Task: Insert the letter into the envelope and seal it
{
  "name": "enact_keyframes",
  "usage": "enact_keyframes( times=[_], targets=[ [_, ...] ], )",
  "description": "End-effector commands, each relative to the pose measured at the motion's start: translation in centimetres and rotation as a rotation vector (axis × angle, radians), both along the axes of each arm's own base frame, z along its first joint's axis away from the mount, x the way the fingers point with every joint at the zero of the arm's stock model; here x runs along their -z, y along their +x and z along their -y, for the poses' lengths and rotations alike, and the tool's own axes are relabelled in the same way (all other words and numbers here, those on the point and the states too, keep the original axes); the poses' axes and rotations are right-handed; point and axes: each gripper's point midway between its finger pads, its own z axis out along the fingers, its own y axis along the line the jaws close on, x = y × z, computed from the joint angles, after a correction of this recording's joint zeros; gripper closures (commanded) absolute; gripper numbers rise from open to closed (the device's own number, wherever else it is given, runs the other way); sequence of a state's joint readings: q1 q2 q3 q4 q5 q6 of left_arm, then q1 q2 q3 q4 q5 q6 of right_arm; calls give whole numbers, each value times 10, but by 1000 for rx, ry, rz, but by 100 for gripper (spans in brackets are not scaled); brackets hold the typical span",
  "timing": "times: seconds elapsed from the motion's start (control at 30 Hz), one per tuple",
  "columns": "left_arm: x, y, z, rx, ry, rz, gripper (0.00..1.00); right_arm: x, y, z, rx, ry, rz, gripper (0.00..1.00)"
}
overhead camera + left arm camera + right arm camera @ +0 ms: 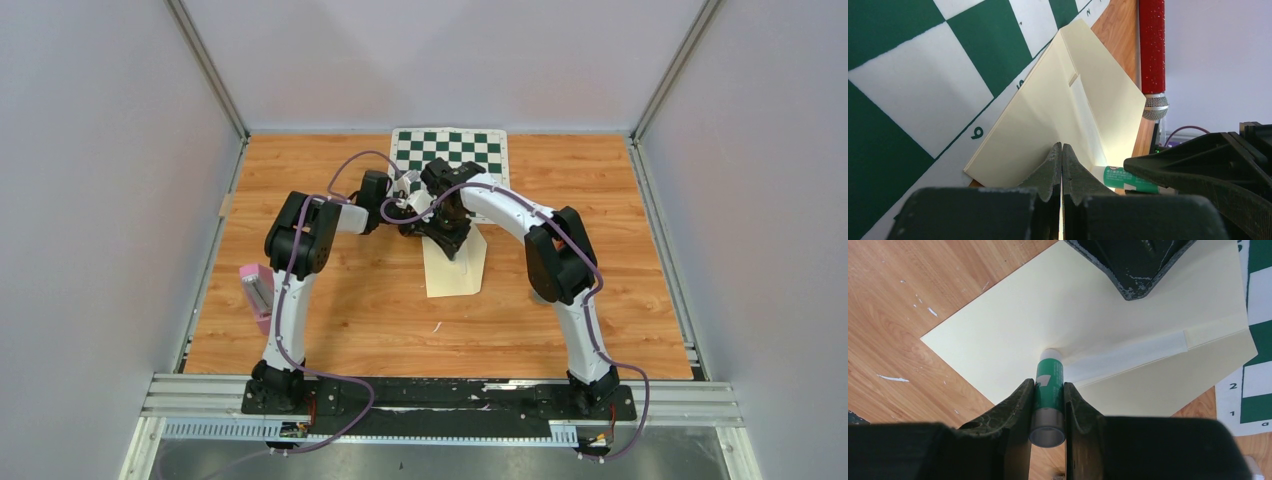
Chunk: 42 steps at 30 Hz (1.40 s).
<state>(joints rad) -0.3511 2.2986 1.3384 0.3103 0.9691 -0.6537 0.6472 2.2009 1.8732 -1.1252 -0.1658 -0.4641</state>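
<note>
The cream envelope (455,268) lies on the wooden table just in front of the chessboard, its flap open. My left gripper (1062,147) is shut on nothing, its tips over the envelope. My right gripper (1049,386) is shut on a green glue stick (1049,382), whose white tip touches the inner side of the envelope (998,335) near the fold. The glue stick also shows in the left wrist view (1128,180). Both grippers meet over the envelope's far end (425,215). The bordered letter is not in view.
The green-and-white chessboard (450,150) lies at the back centre, partly under the envelope. A red microphone (1152,50) lies beside the board. A pink object (257,290) stands at the table's left edge. Grey walls enclose the table.
</note>
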Motion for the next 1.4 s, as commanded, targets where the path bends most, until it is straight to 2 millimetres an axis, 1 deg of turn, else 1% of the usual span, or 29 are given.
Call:
enact_keyframes(
  times=[0.0,0.2,0.4,0.43,0.5,0.57,0.63,0.67,0.73,0.77,0.8,0.83,0.87,0.9,0.93,0.97,1.0,1.03,1.07,1.1,1.13,1.17,1.2,1.23,1.27,1.3,1.33,1.37],
  targets=[
    [16,9,-3,-39,50,10,100,8,11,2,10,-40,45,100],
    [18,7,-3,-34,52,3,100,10,43,5,72,-60,171,100],
    [16,5,-4,-29,50,2,100,-2,70,-11,95,1,250,100],
    [16,5,-4,-29,51,4,100,-4,77,-7,110,-17,276,100],
    [15,6,-3,-28,50,9,100,-12,88,-7,127,-5,304,100],
    [14,7,-3,-25,48,9,100,-28,101,-7,144,20,343,100],
    [9,10,-1,-18,40,20,100,-52,113,-5,156,51,376,100],
    [5,11,-1,-11,31,27,99,-69,115,-2,166,66,379,100],
    [-12,16,1,3,3,67,97,-107,119,1,177,125,386,100],
    [-23,18,1,9,-12,92,95,-129,123,4,184,157,408,100],
    [-39,23,0,18,-36,123,92,-148,128,9,198,186,435,100],
    [-50,27,0,23,-55,150,90,-166,132,14,214,220,466,100],
    [-70,31,-2,35,-90,179,86,-180,136,21,237,257,486,100],
    [-84,35,-2,39,-114,218,84,-199,142,30,272,308,524,100],
    [-108,42,-6,40,-141,261,81,-212,148,36,303,371,547,100],
    [-120,47,-8,36,-152,291,80,-226,156,45,336,437,581,100],
    [-148,58,-12,24,-164,365,80,-241,165,53,376,510,622,100],
    [-155,62,-14,11,-153,368,80,-257,173,60,412,591,670,100],
    [-181,82,-20,-37,-124,467,81,-278,185,72,451,681,741,100],
    [-178,95,-29,-120,-43,444,80,-295,189,78,480,767,786,100],
    [-209,108,-35,-153,-11,563,73,-317,192,82,486,862,863,100],
    [-219,120,-43,-220,35,602,69,-338,192,83,465,946,948,100],
    [-252,126,-49,-255,42,702,63,-356,189,82,441,1016,1031,100],
    [-271,138,-57,-329,61,766,61,-376,185,80,403,1088,1118,100],
    [-305,140,-61,-371,46,834,56,-389,181,77,375,1140,1191,100],
    [-324,146,-68,-432,47,870,53,-399,178,72,356,1172,1253,100],
    [-355,146,-70,-464,13,910,48,-407,180,70,362,1193,1310,100],
    [-370,146,-72,-491,-13,905,44,-412,182,68,377,1214,1346,100]
  ],
)
